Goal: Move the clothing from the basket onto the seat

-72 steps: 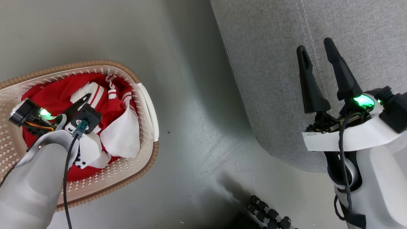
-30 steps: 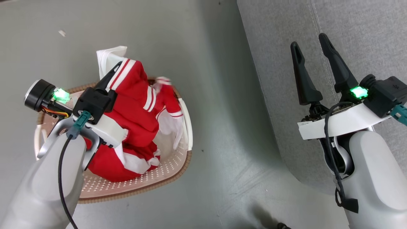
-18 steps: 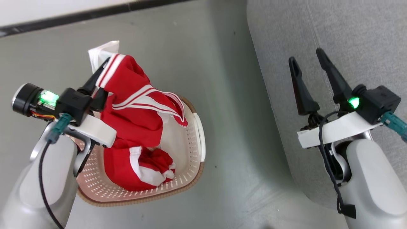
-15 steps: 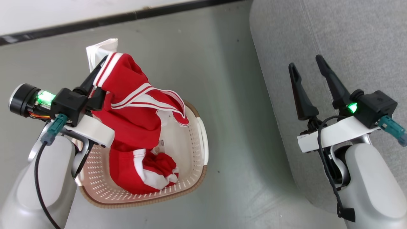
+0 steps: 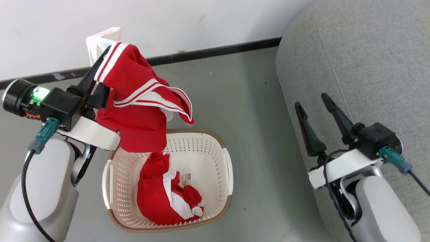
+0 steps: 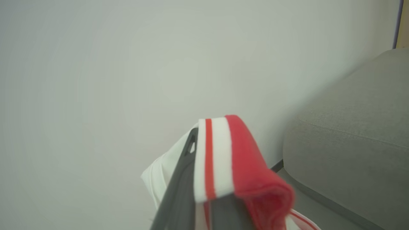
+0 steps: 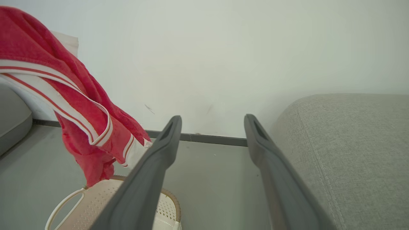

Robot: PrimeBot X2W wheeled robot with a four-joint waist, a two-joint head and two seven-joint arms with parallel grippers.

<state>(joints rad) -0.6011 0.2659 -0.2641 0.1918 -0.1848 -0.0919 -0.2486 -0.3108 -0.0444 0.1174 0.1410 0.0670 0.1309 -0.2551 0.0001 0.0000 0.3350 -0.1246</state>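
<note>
My left gripper [image 5: 102, 60] is shut on a red garment [image 5: 141, 111] with white bands and thin stripes, holding it up above the basket [image 5: 221, 148]; its lower edge hangs about level with the basket's far rim. The left wrist view shows the striped cloth [image 6: 223, 159] folded over my dark fingers [image 6: 182, 179]. A second red and white garment [image 5: 168, 198] lies crumpled on the basket's bottom beside a label. My right gripper [image 5: 310, 101] is open and empty over the near edge of the grey seat [image 5: 362, 60]. The right wrist view has the hanging garment [image 7: 73, 105] at left and the seat [image 7: 351, 153] at right.
The basket stands on a grey floor [image 5: 255, 134] between me and a white wall [image 5: 188, 20] with a dark baseboard. A strip of bare floor separates the basket from the seat's rounded corner.
My left gripper went into the basket, closed on the red garment and lifted it clear of the rim. The head camera tilted up, bringing the wall into view. The right gripper stays open.
</note>
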